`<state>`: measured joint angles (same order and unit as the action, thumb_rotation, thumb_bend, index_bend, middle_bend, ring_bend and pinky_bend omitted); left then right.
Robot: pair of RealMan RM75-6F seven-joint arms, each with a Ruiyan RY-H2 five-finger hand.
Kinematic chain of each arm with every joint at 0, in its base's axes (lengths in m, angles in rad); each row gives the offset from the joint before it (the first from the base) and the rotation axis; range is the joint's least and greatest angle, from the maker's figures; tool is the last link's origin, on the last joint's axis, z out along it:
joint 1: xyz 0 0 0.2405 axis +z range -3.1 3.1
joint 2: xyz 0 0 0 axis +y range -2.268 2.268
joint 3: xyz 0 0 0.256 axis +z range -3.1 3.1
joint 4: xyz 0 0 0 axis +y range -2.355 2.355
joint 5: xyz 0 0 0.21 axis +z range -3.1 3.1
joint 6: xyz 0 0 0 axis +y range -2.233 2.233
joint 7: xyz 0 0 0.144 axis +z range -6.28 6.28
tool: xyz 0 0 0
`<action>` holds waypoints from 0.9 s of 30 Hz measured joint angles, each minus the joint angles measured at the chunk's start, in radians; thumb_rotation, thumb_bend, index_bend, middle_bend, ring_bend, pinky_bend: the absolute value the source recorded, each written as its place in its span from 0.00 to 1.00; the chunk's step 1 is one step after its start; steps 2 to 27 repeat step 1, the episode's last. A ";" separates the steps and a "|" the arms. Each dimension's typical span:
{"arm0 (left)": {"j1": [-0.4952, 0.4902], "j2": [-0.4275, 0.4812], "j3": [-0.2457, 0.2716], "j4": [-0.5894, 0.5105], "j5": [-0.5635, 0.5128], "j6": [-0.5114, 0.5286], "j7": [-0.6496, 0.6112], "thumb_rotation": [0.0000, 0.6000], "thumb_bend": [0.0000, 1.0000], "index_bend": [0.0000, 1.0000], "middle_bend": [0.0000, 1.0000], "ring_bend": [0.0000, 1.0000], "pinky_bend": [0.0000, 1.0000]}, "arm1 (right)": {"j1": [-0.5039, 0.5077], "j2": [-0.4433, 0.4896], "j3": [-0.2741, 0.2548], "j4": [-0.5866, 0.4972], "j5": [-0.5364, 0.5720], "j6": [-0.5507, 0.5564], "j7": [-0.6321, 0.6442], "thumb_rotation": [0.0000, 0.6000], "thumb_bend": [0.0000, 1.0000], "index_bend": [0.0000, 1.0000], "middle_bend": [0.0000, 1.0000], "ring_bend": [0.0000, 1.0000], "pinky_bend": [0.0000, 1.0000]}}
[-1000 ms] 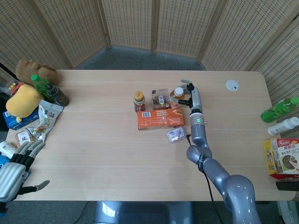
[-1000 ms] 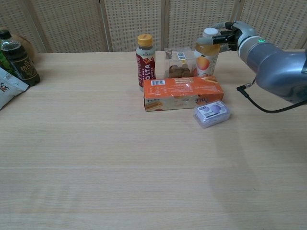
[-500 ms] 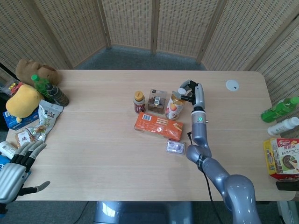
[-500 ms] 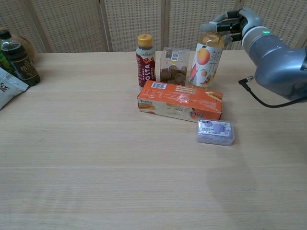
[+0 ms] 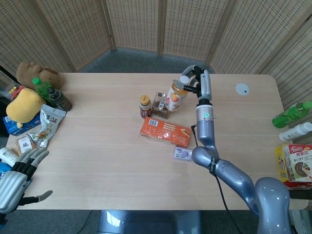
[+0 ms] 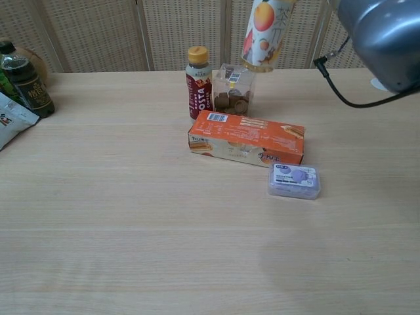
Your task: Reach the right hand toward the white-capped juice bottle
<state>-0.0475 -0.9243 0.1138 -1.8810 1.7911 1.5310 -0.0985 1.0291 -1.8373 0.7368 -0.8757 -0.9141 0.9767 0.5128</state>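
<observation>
The white-capped juice bottle (image 5: 175,96) has an orange fruit label and hangs tilted above the back of the table, held near its cap by my right hand (image 5: 196,81). In the chest view only the bottle's lower body (image 6: 265,33) shows at the top edge, above the clear box; the hand itself is cut off there and just the grey forearm (image 6: 380,36) appears. My left hand (image 5: 16,178) is held above the front left corner, fingers spread, holding nothing.
Under the bottle stand a clear box of chocolates (image 6: 233,96) and a yellow-capped brown bottle (image 6: 199,90). An orange carton (image 6: 246,138) and a small purple pack (image 6: 294,182) lie in front. Snack bags, plush toys and bottles crowd the left edge (image 5: 41,105); more bottles sit far right (image 5: 291,115).
The right hand closed on the juice bottle and raised it off the table, tilting it. The orange carton and purple pack shifted slightly forward. The left hand stayed put.
</observation>
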 measured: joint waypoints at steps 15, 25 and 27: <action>0.000 0.000 0.000 0.000 0.001 -0.001 0.001 1.00 0.00 0.07 0.00 0.00 0.00 | 0.000 0.014 0.009 -0.033 0.006 0.012 -0.021 1.00 0.03 0.59 0.81 0.74 0.72; 0.000 0.000 0.000 0.000 0.001 -0.001 0.001 1.00 0.00 0.07 0.00 0.00 0.00 | 0.000 0.014 0.009 -0.033 0.006 0.012 -0.021 1.00 0.03 0.59 0.81 0.74 0.72; 0.000 0.000 0.000 0.000 0.001 -0.001 0.001 1.00 0.00 0.07 0.00 0.00 0.00 | 0.000 0.014 0.009 -0.033 0.006 0.012 -0.021 1.00 0.03 0.59 0.81 0.74 0.72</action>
